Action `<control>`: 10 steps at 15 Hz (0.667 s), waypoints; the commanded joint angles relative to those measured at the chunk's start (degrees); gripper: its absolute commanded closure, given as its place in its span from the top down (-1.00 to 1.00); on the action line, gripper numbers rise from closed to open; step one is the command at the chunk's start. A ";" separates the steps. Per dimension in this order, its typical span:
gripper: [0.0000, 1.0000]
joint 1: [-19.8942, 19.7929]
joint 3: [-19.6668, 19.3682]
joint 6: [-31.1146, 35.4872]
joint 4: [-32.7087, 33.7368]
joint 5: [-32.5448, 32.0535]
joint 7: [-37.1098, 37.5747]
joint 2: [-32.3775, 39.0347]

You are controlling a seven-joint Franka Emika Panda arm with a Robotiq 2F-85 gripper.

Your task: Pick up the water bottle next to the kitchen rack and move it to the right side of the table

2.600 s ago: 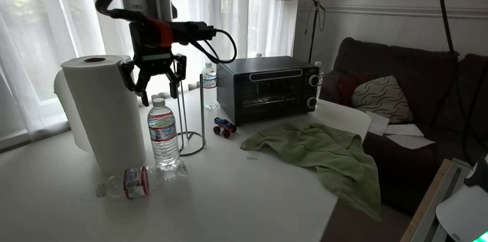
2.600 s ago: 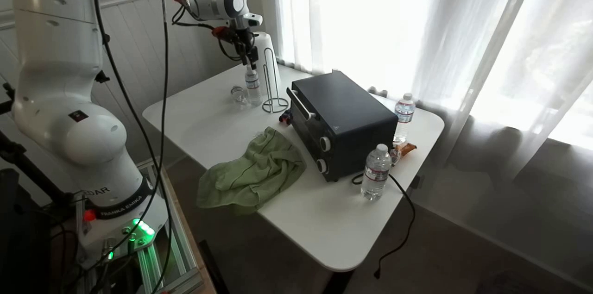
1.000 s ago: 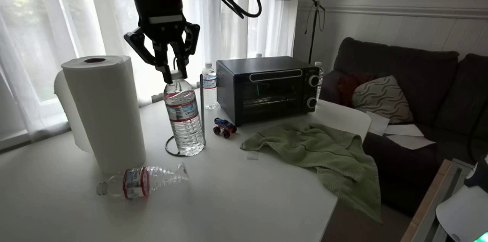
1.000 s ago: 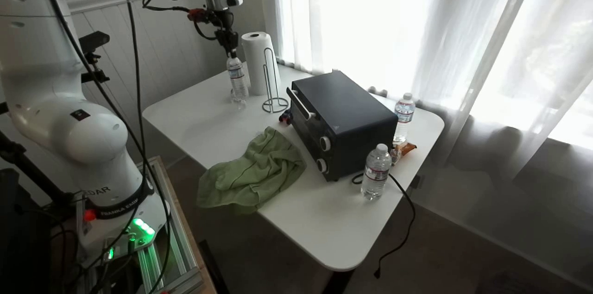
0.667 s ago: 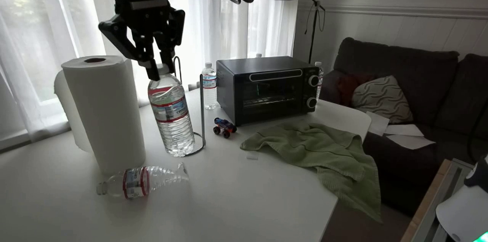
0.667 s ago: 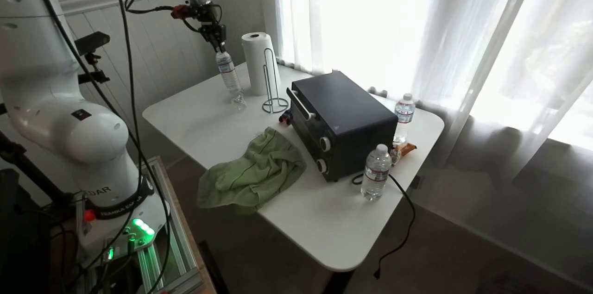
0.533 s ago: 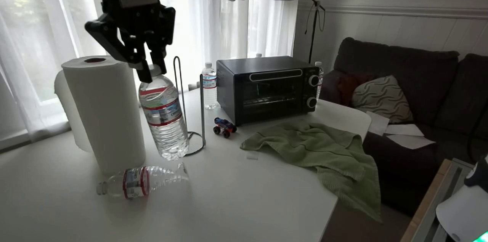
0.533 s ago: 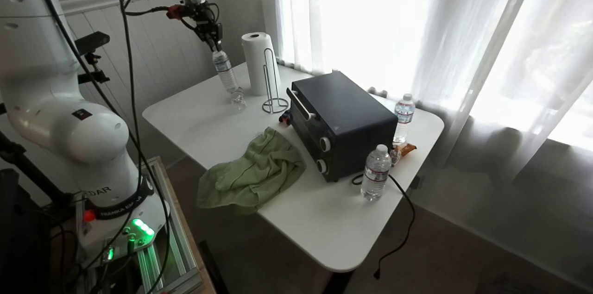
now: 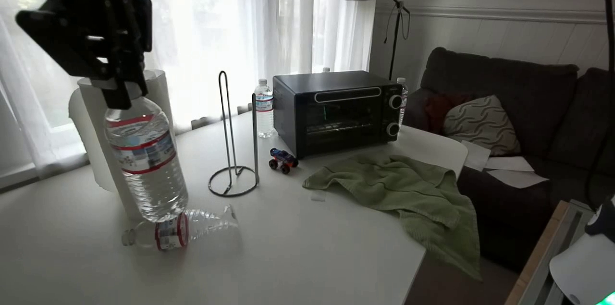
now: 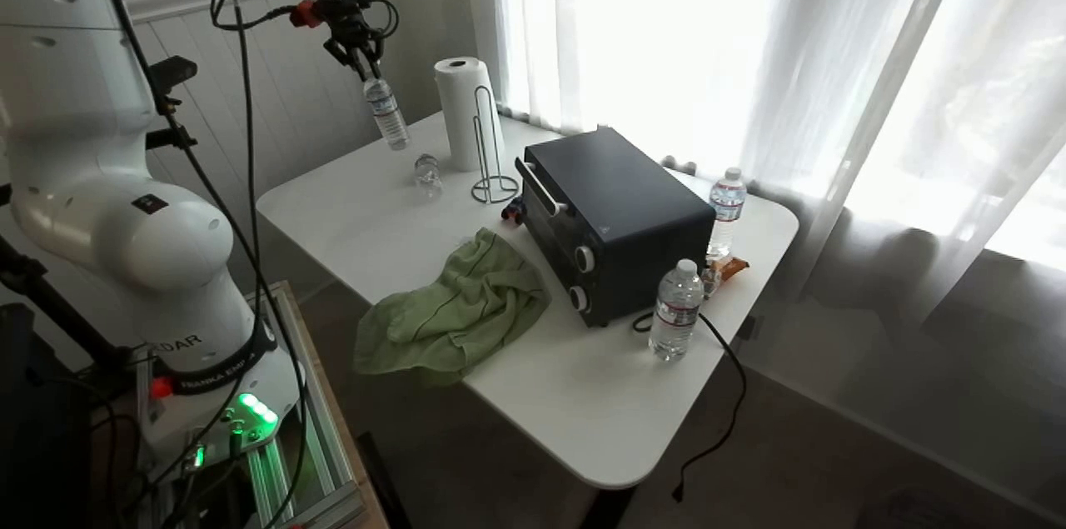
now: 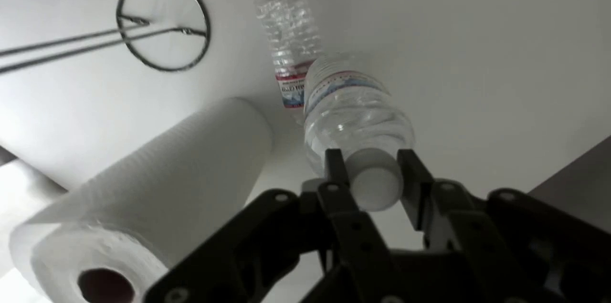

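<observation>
1. Gripper: cut off by the lower edge, wrist view.
2. Water bottle: cap partly hidden behind the gripper in an exterior view.
3. Kitchen rack: uprights cut off by the left edge, wrist view.
4. Lying bottle: neck end hidden behind the water bottle, wrist view.
5. Paper-towel roll: cut off by the lower edge, wrist view.
6. Standing bottle: partly hidden behind the toaster oven in an exterior view.
7. Orange item: too small to identify, in an exterior view.
</observation>
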 commanded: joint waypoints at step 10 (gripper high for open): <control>-0.84 0.98 0.58 5.22 4.80 2.06 -10.81 5.45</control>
